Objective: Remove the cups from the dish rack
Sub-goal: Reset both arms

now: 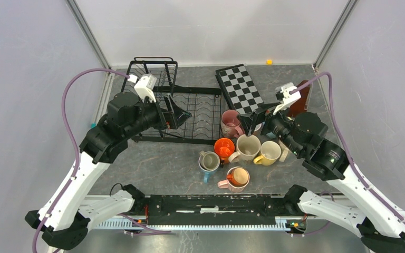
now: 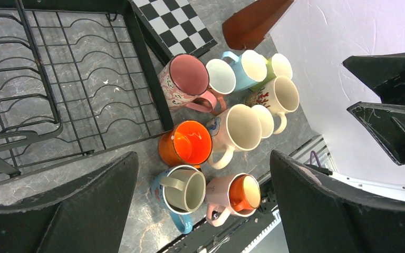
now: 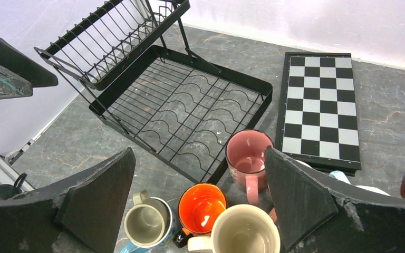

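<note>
The black wire dish rack (image 1: 190, 113) lies at back left, its flat tray bare, its taller basket part (image 1: 153, 71) behind; no cup shows in it. The cups stand grouped on the table right of it: a pink mug (image 1: 231, 123), orange (image 1: 224, 147), cream (image 1: 248, 147), yellow (image 1: 269, 153), a beige mug nested in a blue one (image 1: 209, 161), and an orange mug nested in a pink one (image 1: 237, 177). My left gripper (image 1: 170, 115) hangs open over the tray's left part, empty. My right gripper (image 1: 256, 120) hangs open beside the pink mug, empty.
A black-and-white checkerboard (image 1: 240, 87) lies behind the cups. A brown object (image 1: 300, 97) stands at back right. A small yellow piece (image 1: 269, 61) lies by the back wall. Grey walls close in both sides.
</note>
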